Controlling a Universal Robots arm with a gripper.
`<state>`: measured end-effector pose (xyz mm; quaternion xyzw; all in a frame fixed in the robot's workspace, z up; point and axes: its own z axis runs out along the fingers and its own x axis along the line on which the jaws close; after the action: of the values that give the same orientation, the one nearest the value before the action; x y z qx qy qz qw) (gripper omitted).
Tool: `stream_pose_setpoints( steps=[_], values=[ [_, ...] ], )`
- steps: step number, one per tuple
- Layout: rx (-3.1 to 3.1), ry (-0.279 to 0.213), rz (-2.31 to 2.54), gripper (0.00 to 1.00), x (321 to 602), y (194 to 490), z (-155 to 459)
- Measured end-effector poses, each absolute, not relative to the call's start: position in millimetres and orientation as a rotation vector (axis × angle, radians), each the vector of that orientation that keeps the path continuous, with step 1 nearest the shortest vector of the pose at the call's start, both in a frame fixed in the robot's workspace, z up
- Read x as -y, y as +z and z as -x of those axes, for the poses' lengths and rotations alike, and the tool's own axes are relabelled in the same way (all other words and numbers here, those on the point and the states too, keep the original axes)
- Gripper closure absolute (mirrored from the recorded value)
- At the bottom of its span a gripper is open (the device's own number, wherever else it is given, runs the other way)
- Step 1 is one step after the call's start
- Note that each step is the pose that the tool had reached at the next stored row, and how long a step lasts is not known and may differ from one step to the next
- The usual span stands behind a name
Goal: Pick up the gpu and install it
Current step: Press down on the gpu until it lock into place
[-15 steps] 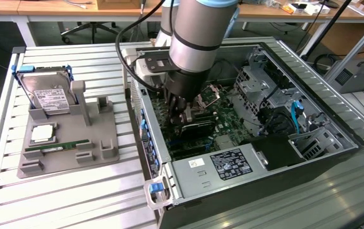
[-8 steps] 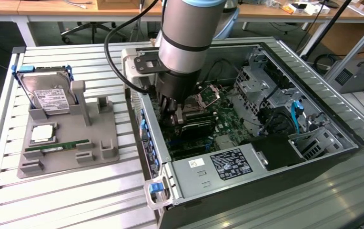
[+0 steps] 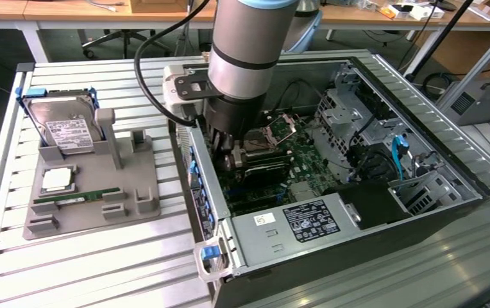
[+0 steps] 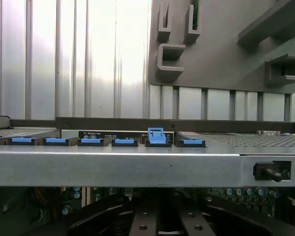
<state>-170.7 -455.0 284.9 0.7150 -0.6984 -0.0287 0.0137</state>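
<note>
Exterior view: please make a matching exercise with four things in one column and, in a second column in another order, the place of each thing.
Things:
1. hard drive
2. RAM stick
3. gripper
4. power supply label

Places:
A. lying flat in a slot near the front of the grey holder
B. down inside the open computer case, over the motherboard
C. standing at the far end of the grey holder, in blue rails
D. on the silver box at the near end of the case

Pairs: 1-C, 2-A, 3-B, 4-D
</note>
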Motion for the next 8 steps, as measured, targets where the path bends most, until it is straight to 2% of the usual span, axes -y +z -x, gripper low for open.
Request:
stream_pose_setpoints(
  steps=[8],
  values=[
    [2.174, -0.087, -2.226, 0.89, 455.0, 284.9, 174.4]
  ],
)
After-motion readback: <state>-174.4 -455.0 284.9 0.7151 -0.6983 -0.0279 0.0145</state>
